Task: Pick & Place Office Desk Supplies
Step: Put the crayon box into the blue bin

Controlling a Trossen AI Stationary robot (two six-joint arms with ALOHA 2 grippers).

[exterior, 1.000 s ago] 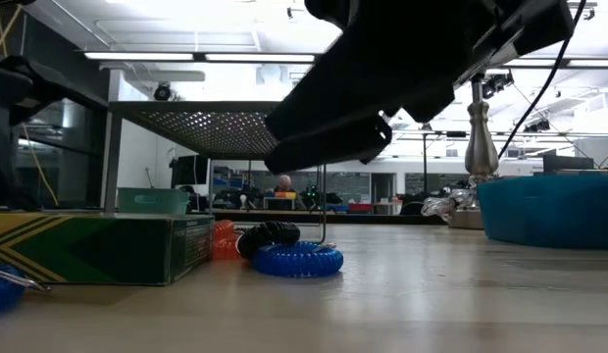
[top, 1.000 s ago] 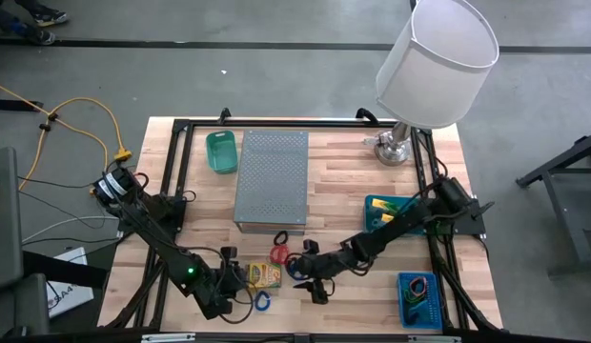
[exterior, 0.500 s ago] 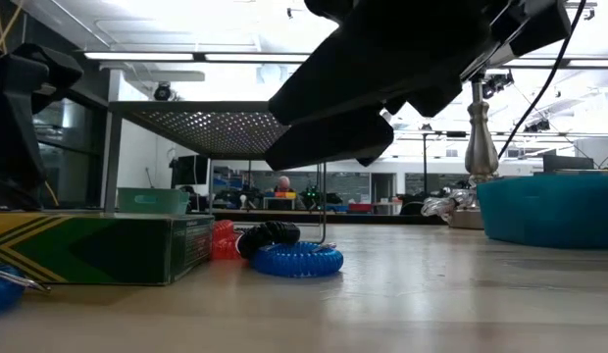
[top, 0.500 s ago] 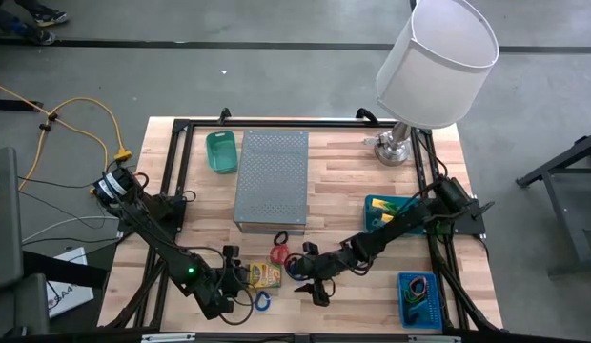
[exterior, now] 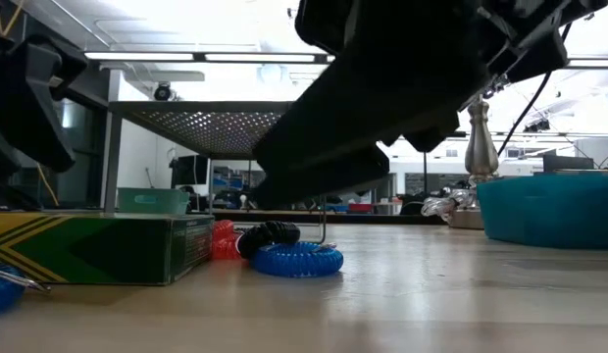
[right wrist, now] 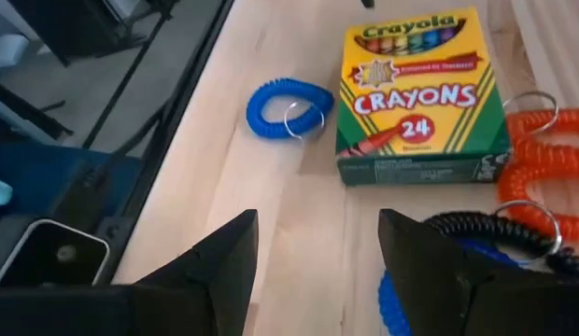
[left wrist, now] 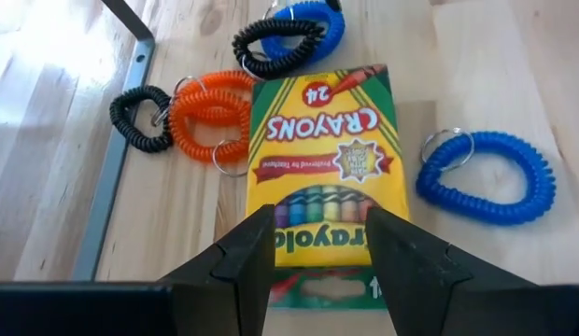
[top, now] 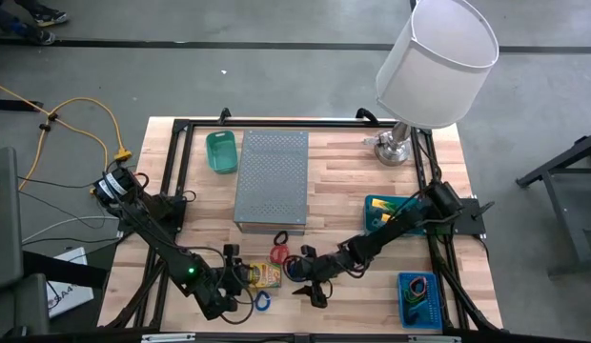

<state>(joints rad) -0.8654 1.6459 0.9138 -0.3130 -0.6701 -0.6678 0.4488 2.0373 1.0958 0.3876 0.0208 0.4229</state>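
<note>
Overhead, change: the right hand (top: 311, 291) is barely lower in the frame than a second ago; the left hand (top: 240, 283) has hardly shifted.
Overhead, supplies: the crayon box (top: 265, 276) lies at lower centre between the two hands, with an orange coil (top: 279, 254) and a black coil (top: 281, 236) above it and a blue coil (top: 262, 301) just below it.
Overhead, surface: pale wood planks (top: 343, 171) in a dark frame, carrying a grey perforated box (top: 272, 179), a green bin (top: 221, 151), two blue trays (top: 418, 298) at right, and a lamp (top: 435, 62) at upper right.
Low view, change: the dark arm mass fills more of the upper centre than before.
Low view, room: the crayon box (exterior: 98, 248) sits at left, a blue coil (exterior: 297, 260) at centre, and a blue tray wall (exterior: 549, 208) at right; ceiling strip lights and an open workshop lie behind.
Left wrist view: the left hand (left wrist: 317, 247) is parted, holds nothing, and straddles the near end of the crayon box (left wrist: 327, 163); here the "CRAYONS 24" lettering and key rings on the coils read clearly.
Right wrist view: the right hand (right wrist: 317, 271) is half open and empty above bare wood beside the crayon box (right wrist: 416, 93); a blue coil (right wrist: 289, 107) lies to the box's left.
</note>
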